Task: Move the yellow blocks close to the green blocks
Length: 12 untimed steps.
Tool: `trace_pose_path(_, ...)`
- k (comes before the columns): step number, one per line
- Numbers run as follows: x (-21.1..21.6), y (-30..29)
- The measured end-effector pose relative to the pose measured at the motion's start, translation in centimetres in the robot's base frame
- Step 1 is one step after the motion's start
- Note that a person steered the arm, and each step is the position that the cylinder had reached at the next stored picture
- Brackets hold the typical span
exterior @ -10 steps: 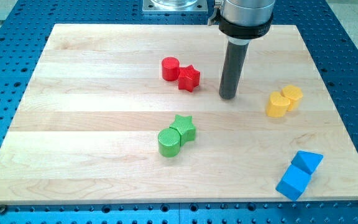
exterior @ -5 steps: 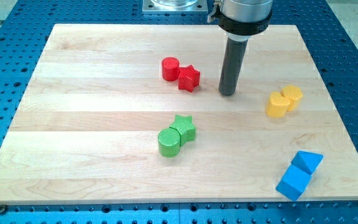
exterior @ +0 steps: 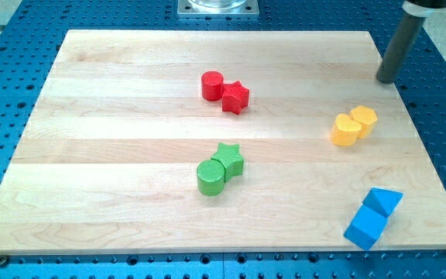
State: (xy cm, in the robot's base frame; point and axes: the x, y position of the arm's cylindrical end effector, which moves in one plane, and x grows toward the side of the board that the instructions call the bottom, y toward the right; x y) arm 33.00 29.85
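Two yellow blocks sit touching at the view's right: a yellow heart-like block (exterior: 345,130) and a yellow hexagonal block (exterior: 364,119) just up-right of it. A green cylinder (exterior: 210,177) and a green star (exterior: 229,159) touch each other near the board's middle. My tip (exterior: 387,80) stands at the board's right edge, above and to the right of the yellow blocks, apart from them and far from the green pair.
A red cylinder (exterior: 212,84) and a red star (exterior: 235,98) touch at the upper middle. Two blue blocks, a triangular one (exterior: 384,201) and a cube (exterior: 365,227), lie at the bottom right. The wooden board (exterior: 114,139) lies on a blue perforated table.
My tip has moved from beside the red star, far to the right and slightly up, to the board's right edge. No block has moved.
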Motion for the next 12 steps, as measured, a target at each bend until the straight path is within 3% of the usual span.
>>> trace_pose_path(2, 6.9, -8.1)
trace_pose_path(4, 6.9, -2.8)
trace_pose_path(5, 8.8, -5.9)
trace_pose_path(6, 14.3, -14.3)
trace_pose_path(7, 15.5, -16.7)
trace_pose_path(9, 11.2, -10.7)
trace_pose_path(10, 14.6, -11.1)
trace_pose_path(11, 21.0, -15.9)
trace_pose_path(12, 21.9, -16.7)
